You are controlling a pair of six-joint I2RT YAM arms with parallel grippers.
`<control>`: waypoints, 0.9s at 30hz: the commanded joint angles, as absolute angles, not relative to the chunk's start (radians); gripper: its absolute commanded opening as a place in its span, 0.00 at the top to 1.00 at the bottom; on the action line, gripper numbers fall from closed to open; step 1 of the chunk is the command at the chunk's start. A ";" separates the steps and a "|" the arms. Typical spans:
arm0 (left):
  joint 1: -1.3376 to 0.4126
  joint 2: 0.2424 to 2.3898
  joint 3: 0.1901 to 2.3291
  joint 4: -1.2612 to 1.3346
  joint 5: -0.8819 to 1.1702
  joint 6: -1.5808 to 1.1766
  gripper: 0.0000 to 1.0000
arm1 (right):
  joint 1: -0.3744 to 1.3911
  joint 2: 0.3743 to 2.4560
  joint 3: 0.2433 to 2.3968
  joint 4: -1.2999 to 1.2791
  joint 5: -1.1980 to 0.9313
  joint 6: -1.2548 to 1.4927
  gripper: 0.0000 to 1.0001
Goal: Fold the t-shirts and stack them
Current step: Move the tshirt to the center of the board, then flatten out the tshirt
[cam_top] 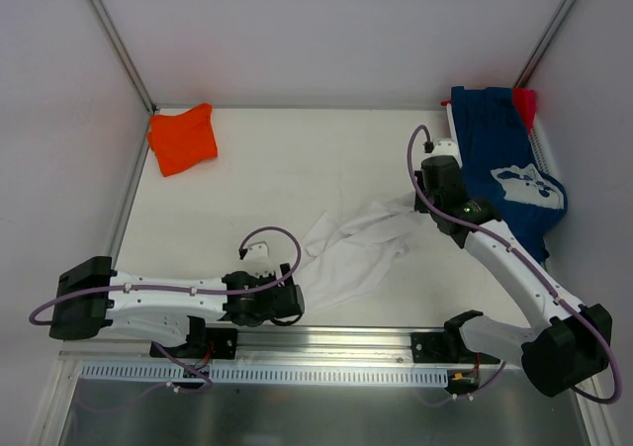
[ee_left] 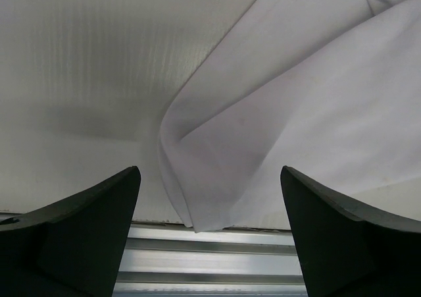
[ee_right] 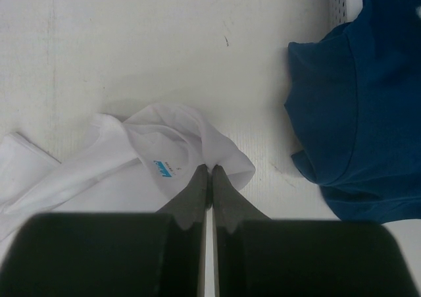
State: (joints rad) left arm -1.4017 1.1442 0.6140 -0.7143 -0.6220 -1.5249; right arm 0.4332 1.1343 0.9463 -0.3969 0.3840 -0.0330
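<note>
A crumpled white t-shirt (cam_top: 356, 248) lies mid-table. My left gripper (cam_top: 300, 298) is open by the shirt's near-left corner; in the left wrist view that corner (ee_left: 263, 132) hangs between the spread fingers of the left gripper (ee_left: 210, 172), touching neither. My right gripper (cam_top: 423, 201) is shut on the white shirt's neck edge (ee_right: 131, 159), pinching a fold at the tips of the right gripper (ee_right: 210, 167) beside the blue label. An orange t-shirt (cam_top: 183, 139) lies folded at the far left. A navy t-shirt with white print (cam_top: 504, 169) (ee_right: 368, 99) lies at the right, a red one (cam_top: 525, 102) behind it.
An aluminium rail (cam_top: 326, 339) (ee_left: 210, 257) runs along the table's near edge, just below the white shirt's corner. Slanted frame posts (cam_top: 114, 36) rise at the back corners. A white perforated basket stands on the table at the right, under the navy shirt.
</note>
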 commanded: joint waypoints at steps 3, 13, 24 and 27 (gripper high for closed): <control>-1.416 1.198 0.588 -0.687 -0.630 -1.588 0.21 | 0.425 1.111 0.936 -0.362 0.391 -0.020 1.00; -1.424 1.210 0.552 -0.600 -0.644 -1.578 1.00 | 0.420 1.117 0.920 -0.350 0.387 -0.017 1.00; -1.424 1.233 0.783 -0.637 -0.703 -1.254 1.00 | 0.422 1.086 0.919 -0.380 0.354 -0.003 1.00; -1.424 1.189 0.921 -0.667 -0.710 -1.038 1.00 | 0.425 0.998 0.965 -0.446 0.342 -0.005 1.00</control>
